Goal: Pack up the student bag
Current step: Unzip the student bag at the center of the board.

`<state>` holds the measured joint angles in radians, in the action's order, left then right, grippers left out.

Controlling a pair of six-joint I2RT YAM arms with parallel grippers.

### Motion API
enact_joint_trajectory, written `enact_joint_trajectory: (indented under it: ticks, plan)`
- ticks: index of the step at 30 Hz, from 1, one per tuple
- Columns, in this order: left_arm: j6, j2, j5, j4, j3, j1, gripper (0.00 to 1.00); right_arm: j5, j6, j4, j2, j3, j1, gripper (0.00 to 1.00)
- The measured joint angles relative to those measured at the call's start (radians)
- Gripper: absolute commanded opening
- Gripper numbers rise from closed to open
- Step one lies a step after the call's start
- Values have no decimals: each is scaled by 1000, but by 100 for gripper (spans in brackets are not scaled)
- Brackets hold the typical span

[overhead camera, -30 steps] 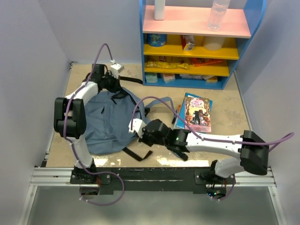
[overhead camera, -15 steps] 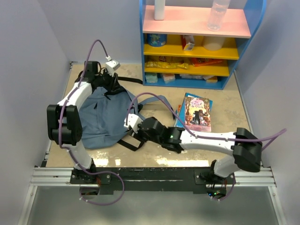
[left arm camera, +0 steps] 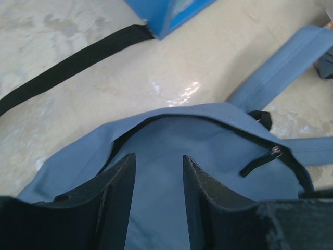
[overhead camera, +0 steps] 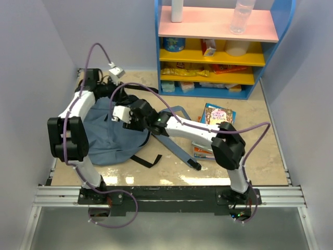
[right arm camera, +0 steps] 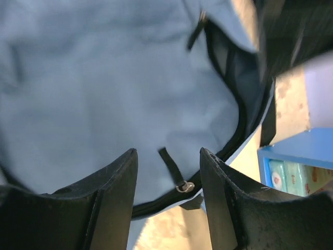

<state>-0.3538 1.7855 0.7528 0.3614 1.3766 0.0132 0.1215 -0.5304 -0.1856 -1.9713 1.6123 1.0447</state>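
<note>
Right tool (right arm camera: 169, 156) swung onto student bag (overhead camera: 109, 140) top; left tool (left arm camera: 158, 159) drew back. Both released, empty. Bag mouth gapes; books (overhead camera: 218, 115) await packing.

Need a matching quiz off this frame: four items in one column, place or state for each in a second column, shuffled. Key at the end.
Column 1
1. student bag
2. book
3. clear bottle
4. right pincer

Column 2
A. standing on the pink top shelf
B. open, over a zipper pull
C. grey-blue, on the left part of the table
D. lying flat in front of the shelf unit

Pairs: 1-C, 2-D, 3-A, 4-B
</note>
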Motion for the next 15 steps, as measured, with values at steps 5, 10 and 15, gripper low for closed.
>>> enact_joint_trajectory:
  ticks: [5,10,15]
  plan:
    - [5,34,43,16,40,151,47,-5,-69,-167,-127,133,-38,54]
    - [3,36,43,25,39,196,47,-10,-108,-315,-195,216,-40,56]
    - [2,36,51,22,17,204,47,-5,-127,-399,-233,271,-44,56]
